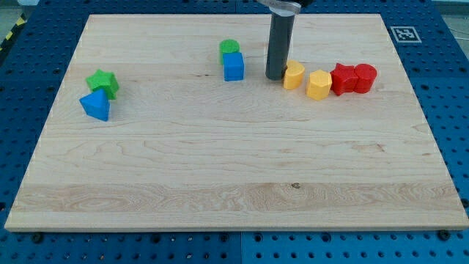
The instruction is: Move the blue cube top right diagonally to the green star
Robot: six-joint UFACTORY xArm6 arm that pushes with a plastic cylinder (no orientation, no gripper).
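Tool a plain rod with nothing held, my tip (275,78) down on the bench (220,169), just left of a yellow block (294,75). Blue cube (234,66) upper centre of frame, touching a green cylinder (229,48), apart from my tip. Green star (102,81) far left, against a blue triangular block (96,105).

A single camera looks down at a slant on the wooden board (234,183), from beyond its bottom edge and facing its top edge. All four corners fall nearly within the frame, the bottom pair cropped close. The far edge reads narrower than the near one. Blue perforated table (447,81) borders the left, right and bottom edges.
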